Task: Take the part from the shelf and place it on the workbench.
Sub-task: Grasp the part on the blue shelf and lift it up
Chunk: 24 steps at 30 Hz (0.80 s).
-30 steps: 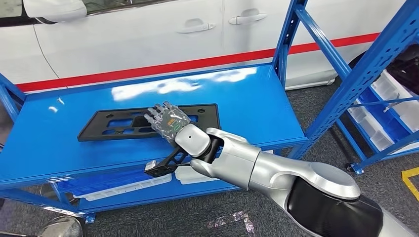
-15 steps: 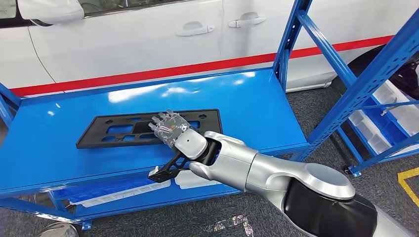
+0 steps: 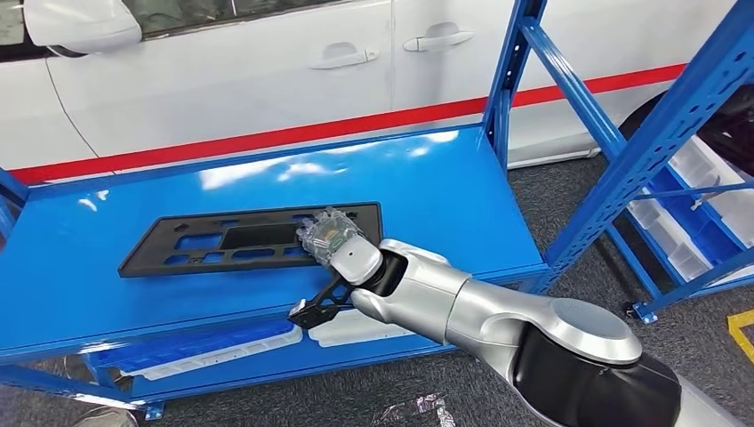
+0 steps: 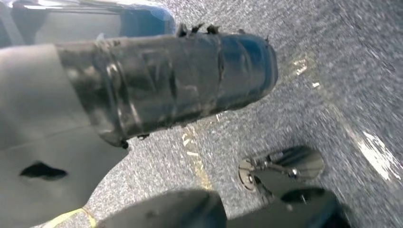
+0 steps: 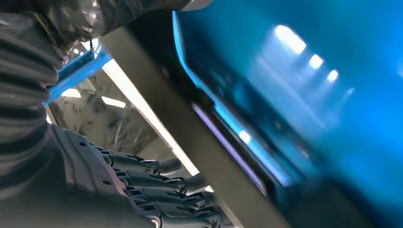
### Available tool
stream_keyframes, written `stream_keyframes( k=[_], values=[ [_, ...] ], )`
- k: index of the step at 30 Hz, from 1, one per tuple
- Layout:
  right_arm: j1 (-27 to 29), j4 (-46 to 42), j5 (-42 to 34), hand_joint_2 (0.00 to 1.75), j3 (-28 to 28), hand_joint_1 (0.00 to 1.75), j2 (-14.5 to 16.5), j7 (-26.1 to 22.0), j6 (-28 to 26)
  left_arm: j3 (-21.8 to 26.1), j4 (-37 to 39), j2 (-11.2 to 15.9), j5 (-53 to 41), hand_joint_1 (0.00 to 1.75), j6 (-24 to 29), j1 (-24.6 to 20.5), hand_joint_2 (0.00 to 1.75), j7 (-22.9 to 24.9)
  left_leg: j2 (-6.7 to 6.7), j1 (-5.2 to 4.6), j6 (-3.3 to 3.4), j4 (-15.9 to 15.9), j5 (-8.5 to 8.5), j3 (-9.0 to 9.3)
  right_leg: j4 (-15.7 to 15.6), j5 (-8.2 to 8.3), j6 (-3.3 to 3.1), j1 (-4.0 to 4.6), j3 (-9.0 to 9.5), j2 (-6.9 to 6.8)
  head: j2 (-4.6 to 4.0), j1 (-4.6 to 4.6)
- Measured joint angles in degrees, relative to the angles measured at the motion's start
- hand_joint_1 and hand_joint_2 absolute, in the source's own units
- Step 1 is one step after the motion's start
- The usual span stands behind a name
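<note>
- One flat black part [image 3: 253, 238] lies on your blue shelf [image 3: 445, 191], within easy reach.
- Your right hand [image 3: 331, 236] rests over its near end; whether the fingers have closed is unclear.

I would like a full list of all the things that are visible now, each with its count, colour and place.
part: one, black, flat frame with cut-outs, lying on the shelf top.
shelf: one, blue metal, in front of the robot; a lower level holds white trays.
second rack: one, blue, at the right, with white bins.
car: one, white with a red stripe, behind the shelf.
floor: grey carpet, with a yellow mark at the right.
right hand: one, under clear wrapping, resting over the part's right end; whether it grips is unclear.
right arm: one, silver, reaching from lower right.
left hand: one, dark, hanging above the floor, blurred.
</note>
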Motion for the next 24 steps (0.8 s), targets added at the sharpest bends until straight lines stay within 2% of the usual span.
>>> stream_keyframes(
  k=[2,4,5,6,7,8,10,11,13,15,16,17,19,20,21,22,23,24],
  values=[
    [0.0,0.9,0.0,1.75,0.1,0.00,0.0,0.3,-1.0,-0.3,0.0,0.0,0.0,0.00,0.0,-0.1,0.00,0.0,0.10,0.05,-0.36,5.2,-2.67,-2.45,-0.1,-0.06,-0.47,0.01,0.23,-0.06,0.00,-0.16],
    [0.2,1.9,0.0,1.75,0.1,0.00,0.0,0.9,-2.5,-0.6,0.0,0.0,0.0,0.00,-0.1,-0.1,0.00,-0.1,0.11,0.04,-0.54,12.3,-5.33,-6.14,-0.2,-0.20,-0.74,0.24,0.33,-0.10,0.00,-0.21],
    [0.3,2.3,0.1,1.75,0.1,0.00,0.0,1.1,-3.0,-0.7,0.0,0.0,0.0,0.00,-0.2,-0.1,0.00,-0.1,0.11,0.04,-0.51,14.4,-5.56,-7.39,-0.2,-0.27,-0.84,0.36,0.40,-0.08,0.00,-0.21],
    [0.4,2.7,0.1,1.75,0.1,0.00,0.0,1.3,-3.3,-0.7,0.0,0.0,0.0,0.00,-0.3,0.0,0.00,-0.1,0.11,0.02,-0.37,14.3,-4.68,-7.62,-0.2,-0.34,-0.92,0.47,0.50,0.00,0.00,-0.21],
    [0.5,3.0,0.2,1.75,0.1,0.00,0.0,1.5,-3.4,-0.7,0.0,0.0,0.0,0.00,-0.3,0.1,0.00,-0.1,0.10,-0.03,-0.11,12.1,-2.84,-6.79,-0.2,-0.43,-0.96,0.55,0.69,0.10,0.00,-0.21],
    [0.5,3.2,0.2,1.75,0.1,0.00,0.0,1.6,-3.4,-0.7,0.0,0.0,0.0,0.00,-0.4,0.1,0.00,-0.1,0.10,-0.13,0.26,8.2,-0.52,-5.09,-0.2,-0.56,-0.95,0.60,0.93,0.19,0.00,-0.21],
    [0.4,3.7,0.3,1.75,0.1,0.00,0.0,1.8,-3.2,-0.7,0.0,0.0,0.1,0.00,-0.4,0.0,0.00,0.0,0.07,-0.55,0.99,1.3,2.06,-1.65,-0.3,-0.78,-0.73,0.68,1.32,0.26,0.00,-0.19],
    [0.4,3.9,0.3,1.75,0.1,0.00,0.0,1.8,-3.1,-0.8,0.0,0.0,0.2,0.00,-0.4,-0.1,0.00,0.0,0.06,-0.79,1.26,-0.6,2.27,-0.69,-0.5,-0.81,-0.51,0.67,1.39,0.23,0.00,-0.19],
    [0.5,4.2,0.3,1.75,0.1,0.00,0.0,1.8,-2.9,-1.0,0.0,0.0,0.3,0.00,-0.3,-0.2,0.00,0.0,0.01,-1.14,1.59,-1.7,1.96,-0.05,-0.9,-0.74,0.05,0.62,1.57,0.19,0.00,-0.19],
    [0.6,4.5,0.4,1.75,0.1,0.00,0.0,1.8,-3.0,-1.2,0.0,0.0,0.5,0.00,-0.3,-0.2,0.00,-0.1,0.10,-0.83,1.88,-2.7,2.20,0.74,-0.7,-1.09,0.66,0.64,1.58,0.07,0.00,-0.06],
    [0.6,4.6,0.5,1.75,0.1,0.00,0.0,1.8,-3.1,-1.2,0.0,-0.1,0.5,0.00,-0.3,-0.1,0.00,-0.1,0.18,-0.65,2.12,-3.3,2.33,1.22,0.6,-1.80,0.93,0.69,1.03,0.01,0.00,0.02],
    [0.6,4.7,0.5,1.75,0.1,0.00,0.0,1.8,-3.2,-1.2,0.0,-0.1,0.6,0.00,-0.3,-0.1,0.00,-0.1,0.25,-0.49,2.34,-3.6,2.39,1.60,3.1,-2.95,1.11,0.68,-0.22,-0.06,0.00,0.09],
    [0.9,4.9,0.6,1.75,0.1,0.00,-0.1,1.8,-3.4,-1.3,0.0,0.0,0.8,0.00,-0.2,-0.1,0.00,-0.1,0.29,-0.52,2.75,-3.7,2.17,1.88,10.1,-5.50,1.41,0.62,-4.08,-0.09,0.00,0.12],
    [1.1,5.0,0.7,1.75,0.1,0.00,-0.1,1.8,-3.5,-1.3,0.0,0.0,0.8,0.00,-0.2,-0.2,0.00,-0.1,0.27,-0.51,2.83,-3.6,1.98,2.00,12.8,-5.92,1.54,0.55,-5.77,-0.11,0.00,0.11],
    [1.2,5.1,0.7,1.75,0.1,0.00,-0.1,1.8,-3.7,-1.4,0.0,0.0,0.8,0.00,-0.2,-0.2,0.00,-0.1,0.22,-0.49,2.85,-3.5,1.73,2.17,13.6,-5.35,1.67,0.46,-6.60,-0.14,0.00,0.13],
    [1.3,5.1,0.7,1.75,0.1,0.00,-0.1,1.8,-3.8,-1.5,0.0,0.0,0.8,0.00,-0.2,-0.2,0.00,-0.1,0.17,-0.44,2.77,-3.2,1.41,2.39,12.2,-3.80,1.77,0.35,-6.32,-0.18,0.00,0.12],
    [1.4,5.2,0.8,1.75,0.1,0.00,-0.1,1.8,-4.0,-1.6,0.0,0.0,0.8,0.00,-0.3,-0.2,0.00,-0.1,0.11,-0.38,2.61,-2.9,0.98,2.65,9.1,-1.57,1.85,0.21,-5.11,-0.25,0.00,0.12],
    [1.3,5.2,0.8,1.75,0.1,0.00,-0.1,1.8,-4.3,-1.7,0.0,-0.1,0.7,0.00,-0.3,-0.1,0.00,-0.1,0.07,-0.32,2.35,-2.6,0.47,2.82,5.7,-0.01,1.85,0.14,-3.62,-0.32,0.00,0.11]
  ],
)
